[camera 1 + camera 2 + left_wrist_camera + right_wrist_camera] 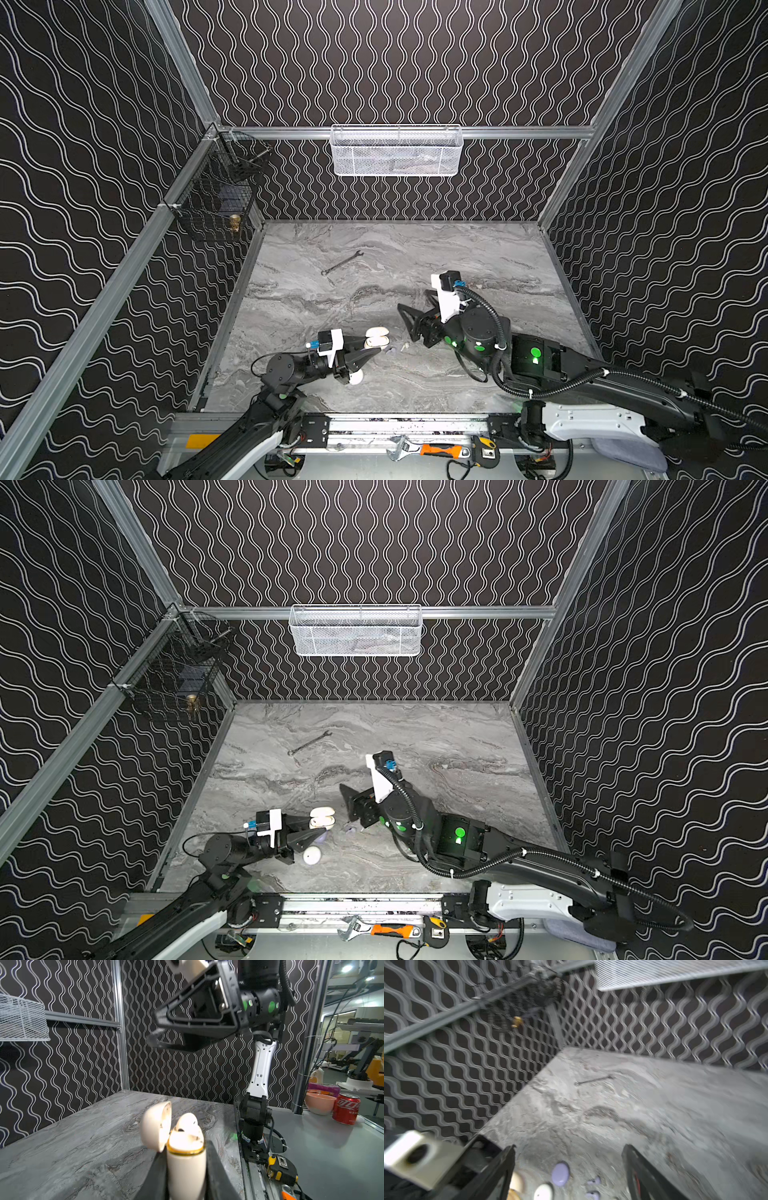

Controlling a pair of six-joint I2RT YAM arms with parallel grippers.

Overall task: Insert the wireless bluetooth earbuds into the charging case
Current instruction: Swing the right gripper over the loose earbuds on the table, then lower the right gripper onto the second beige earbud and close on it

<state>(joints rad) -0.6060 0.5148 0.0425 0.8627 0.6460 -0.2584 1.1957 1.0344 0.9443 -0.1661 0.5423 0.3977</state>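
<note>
Pinching the cream charging case [186,1167] by its lower body, the left gripper [374,346] holds it upright near the table's front left, its lid [155,1126] swung open. One white earbud [188,1121] stands in a socket, its head proud of the gilt rim; glare hides whether it is fully seated. Two pale lilac earbuds [593,1181] lie loose on the marble tabletop [457,257] just right of the case, between the arms. The right gripper [569,1146] hangs above them, fingers spread wide and empty, touching nothing. These buds look tiny, light, hard and glossy, so they would likely skid or flick away under a careless squeeze. A sound hold would probably be a light one across the bulbous head, leaving the short stem free to point down into a socket.
</note>
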